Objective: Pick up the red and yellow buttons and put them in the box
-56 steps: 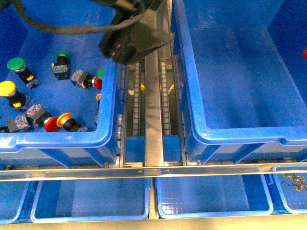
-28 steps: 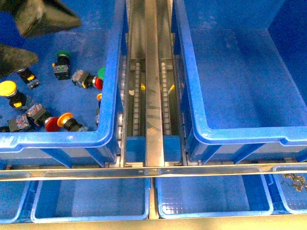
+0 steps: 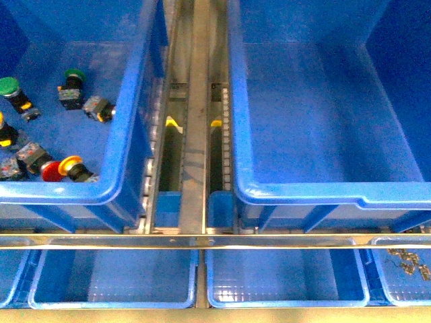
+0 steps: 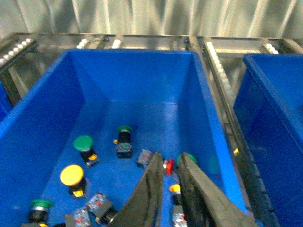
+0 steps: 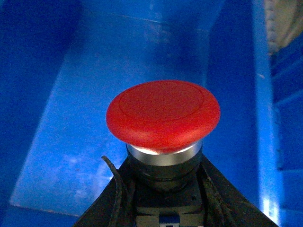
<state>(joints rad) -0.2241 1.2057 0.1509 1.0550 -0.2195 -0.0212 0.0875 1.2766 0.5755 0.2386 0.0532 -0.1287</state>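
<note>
Right tool: closed tight on the red button, with one dark finger on each side of its black body. It shows only in the right wrist view.
Red button: held with its round red cap facing the camera and a silver ring just under the cap. A smooth blue floor and tall blue walls show behind it.
Left tool: open just a little, with nothing between its two dark fingers. It hangs over the left bin, near the wall next to the track.
Box: big and deep, standing to the right of the track.
Yellow button: on the floor of the left bin, near the wall away from the track.
Second red button: lying on its side in the near corner of the left bin, touching another yellow button.
Green buttons: several of them, farther back in the left bin.
Track: a metal rail with rows of little rollers, between the left bin and the box.
Small trays: in a row along the near edge, below the bins. The one on the far right holds small metal bits.
</note>
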